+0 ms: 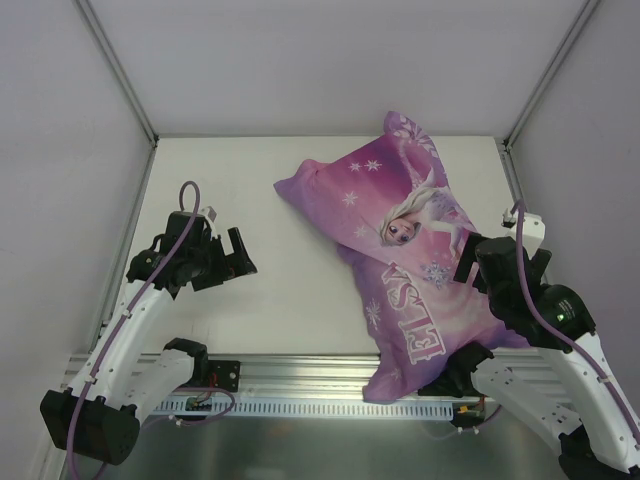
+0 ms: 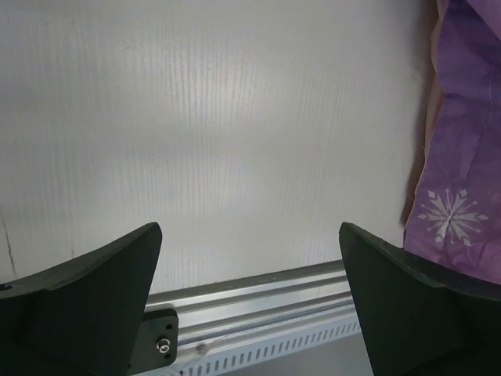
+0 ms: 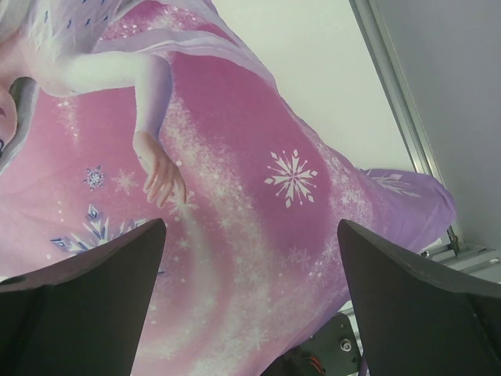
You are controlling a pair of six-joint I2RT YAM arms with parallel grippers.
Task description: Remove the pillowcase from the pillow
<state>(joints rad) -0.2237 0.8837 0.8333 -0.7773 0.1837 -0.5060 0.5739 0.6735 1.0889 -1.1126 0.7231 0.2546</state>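
Observation:
The purple-pink pillowcase [image 1: 400,265] with the cartoon princess and white "ELSA" letters lies plump on the right half of the table, one corner hanging over the front rail. It fills the right wrist view [image 3: 235,204] and its edge shows in the left wrist view [image 2: 462,157]. The white pillow is hidden inside it. My right gripper [image 1: 470,262] is open well above the case's right side, holding nothing. My left gripper [image 1: 238,256] is open and empty over bare table, well left of the case.
The white table [image 1: 250,190] is walled at the back and sides by grey panels with metal posts. An aluminium rail [image 1: 300,372] with a slotted cable duct runs along the front edge, seen also in the left wrist view [image 2: 258,294].

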